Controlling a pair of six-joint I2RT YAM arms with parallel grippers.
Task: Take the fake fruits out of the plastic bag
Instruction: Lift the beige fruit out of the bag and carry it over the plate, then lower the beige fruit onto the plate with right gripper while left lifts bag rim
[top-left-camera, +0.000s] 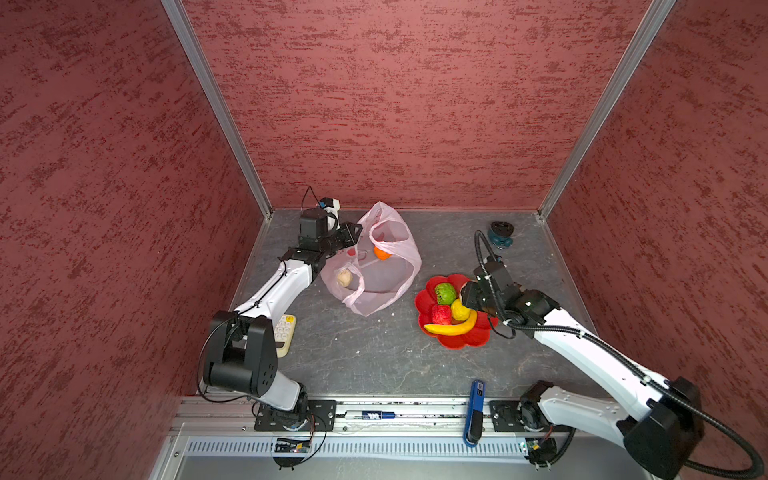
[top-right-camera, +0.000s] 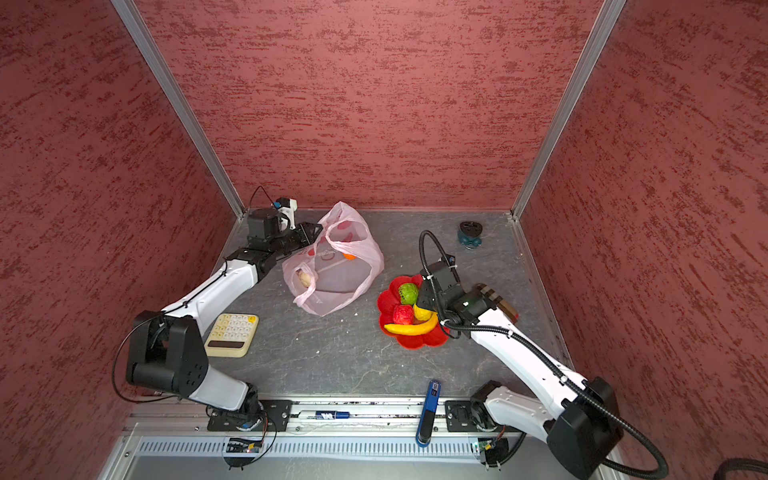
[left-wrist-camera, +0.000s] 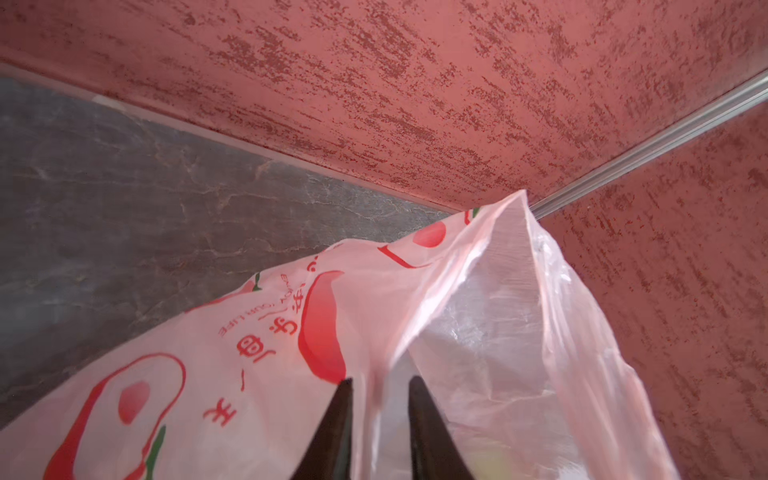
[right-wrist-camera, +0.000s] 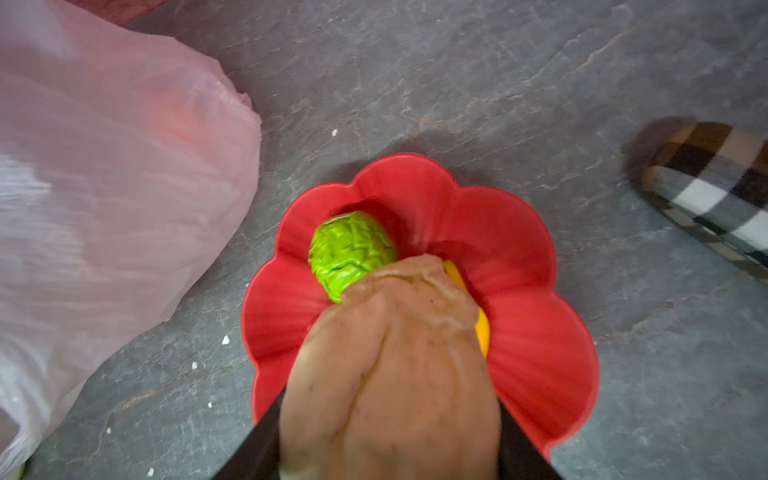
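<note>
The pale-pink plastic bag (top-left-camera: 374, 274) (top-right-camera: 336, 282) lies at the back left of the floor, its mouth held up. Inside it show an orange fruit (top-left-camera: 381, 252) and a beige fruit (top-left-camera: 344, 277). My left gripper (top-left-camera: 353, 235) (left-wrist-camera: 380, 384) is at the bag's rim, jaws slightly apart with a fold of the film (left-wrist-camera: 457, 332) between them. My right gripper (top-left-camera: 467, 297) (right-wrist-camera: 390, 415) is shut on a second beige fruit (right-wrist-camera: 395, 365) over the red dish (top-left-camera: 469, 338) (right-wrist-camera: 532, 332). In the dish lie the green fruit (top-left-camera: 445, 293) (right-wrist-camera: 349, 249), bumpy red fruit (top-left-camera: 440, 314), yellow lemon (top-left-camera: 459, 309) and banana (top-left-camera: 453, 328).
A cream calculator (top-right-camera: 232, 334) lies by the left arm's base. A dark teal object (top-left-camera: 500, 235) stands at the back right. A checked object (right-wrist-camera: 715, 187) lies right of the dish. A blue tool (top-left-camera: 474, 409) rests across the front rail. Red walls close in three sides.
</note>
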